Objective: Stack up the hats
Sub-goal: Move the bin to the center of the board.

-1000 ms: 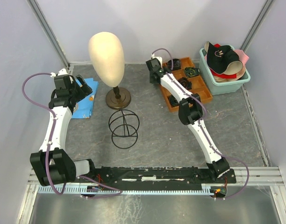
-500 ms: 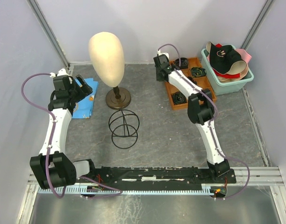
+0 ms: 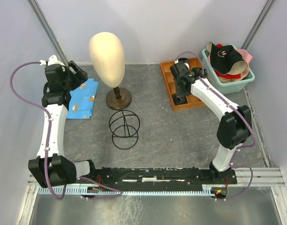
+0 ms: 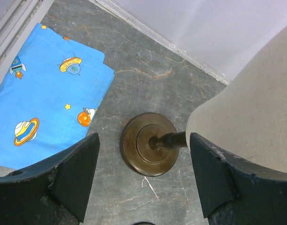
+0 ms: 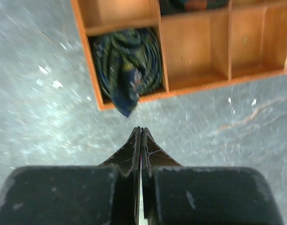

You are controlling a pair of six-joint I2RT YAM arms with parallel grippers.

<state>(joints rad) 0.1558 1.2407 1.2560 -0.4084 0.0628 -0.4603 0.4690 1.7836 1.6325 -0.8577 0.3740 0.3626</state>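
The hats lie piled in a teal tub [image 3: 230,85] at the far right. A black cap with a pale logo [image 3: 222,53] is on top, with a pink hat [image 3: 245,57] behind it and a beige hat [image 3: 233,72] lower down. My right gripper [image 3: 181,92] hangs left of the tub, over the near left corner of a wooden tray. In the right wrist view it [image 5: 140,131] is shut with nothing between the fingers. My left gripper [image 3: 79,75] is at the far left, far from the hats. In the left wrist view it [image 4: 143,176] stands open and empty to the left of the mannequin's base.
A cream mannequin head [image 3: 107,55] stands on a brown stand [image 4: 149,143] at the back. A black wire frame [image 3: 124,129] sits in front of it. A blue space-print cloth [image 4: 45,108] lies far left. The wooden compartment tray [image 5: 204,86] holds a dark rolled cloth [image 5: 127,65].
My right arm swung right along the wooden tray toward its near left corner, and its gripper closed fully. The left arm drew back toward the far left corner, still open.
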